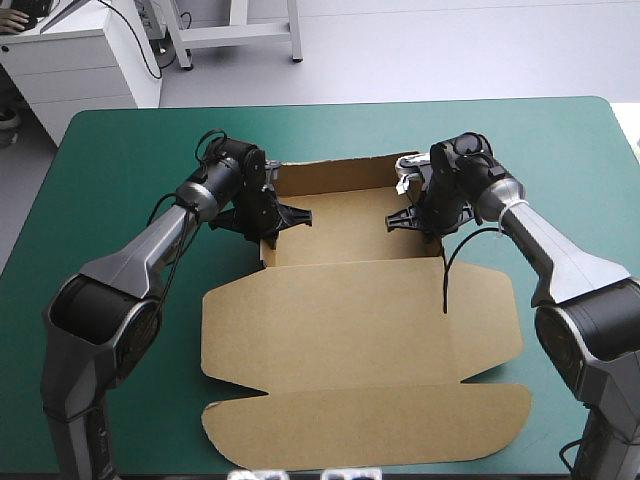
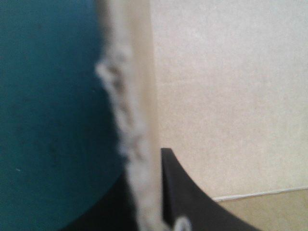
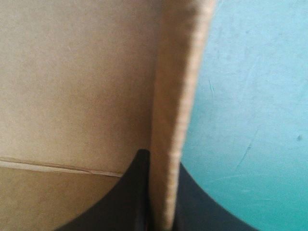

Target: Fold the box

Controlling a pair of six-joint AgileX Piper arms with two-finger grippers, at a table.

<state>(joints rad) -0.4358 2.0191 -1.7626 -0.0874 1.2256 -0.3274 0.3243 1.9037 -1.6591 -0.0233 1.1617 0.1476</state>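
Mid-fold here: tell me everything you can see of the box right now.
The box is a cut sheet of plain brown board on the teal-green table. Its far part forms an open tray: back wall raised, each side wall upright and pinched, the left gripper on one, the right gripper on the other, one finger inside, one outside. The lid and its round-cornered flap lie flat toward the near edge.

A lab, seemingly — teal-green table (image 1: 560,140), white cabinet (image 1: 85,65) and metal stand (image 1: 238,33) on pale floor (image 1: 450,50) beyond.
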